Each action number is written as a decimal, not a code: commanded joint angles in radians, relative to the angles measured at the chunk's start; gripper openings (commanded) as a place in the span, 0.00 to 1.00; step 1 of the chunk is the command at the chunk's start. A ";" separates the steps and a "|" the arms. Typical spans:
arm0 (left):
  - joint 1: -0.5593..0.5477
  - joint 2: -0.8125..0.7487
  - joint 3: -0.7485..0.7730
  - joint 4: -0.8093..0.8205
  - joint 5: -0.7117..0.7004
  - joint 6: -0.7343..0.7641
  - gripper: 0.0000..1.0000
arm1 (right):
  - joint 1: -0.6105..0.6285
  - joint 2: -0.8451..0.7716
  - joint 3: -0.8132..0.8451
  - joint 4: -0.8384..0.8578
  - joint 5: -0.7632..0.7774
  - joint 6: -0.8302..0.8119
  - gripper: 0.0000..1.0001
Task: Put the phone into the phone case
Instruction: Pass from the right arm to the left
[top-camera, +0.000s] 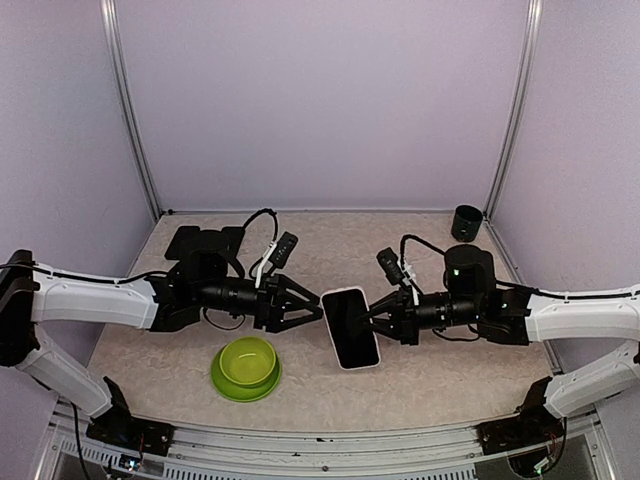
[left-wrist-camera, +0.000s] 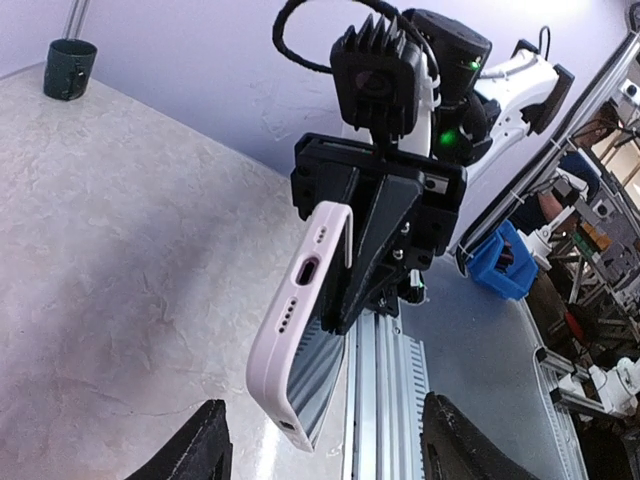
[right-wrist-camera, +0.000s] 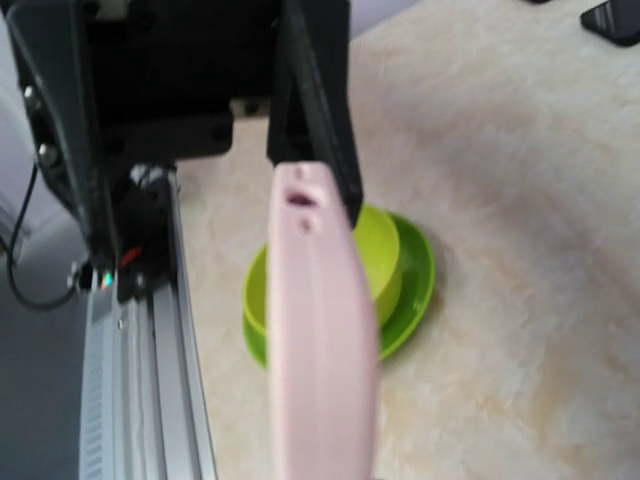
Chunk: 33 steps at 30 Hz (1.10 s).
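Right gripper is clamped on the right long edge of the phone, holding it in the air mid-scene above the worktop, between the two arms. Left gripper has its jaws apart just beside the phone's left edge, holding nothing. The pink case looks already wrapped round the phone. Judgement: light, stiff slab with slick, fragile glass, and the soft case rim gives grip. Take it by the long edges, not the screen. Green bowl sits near-left.
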 joint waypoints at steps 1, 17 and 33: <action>0.010 0.024 -0.014 0.139 -0.043 -0.083 0.63 | -0.010 -0.016 -0.009 0.180 0.010 0.102 0.00; 0.024 0.134 0.032 0.262 -0.009 -0.192 0.61 | -0.015 -0.028 -0.060 0.322 0.030 0.205 0.00; 0.012 0.219 0.074 0.346 0.075 -0.264 0.51 | -0.019 -0.005 -0.094 0.412 0.088 0.265 0.00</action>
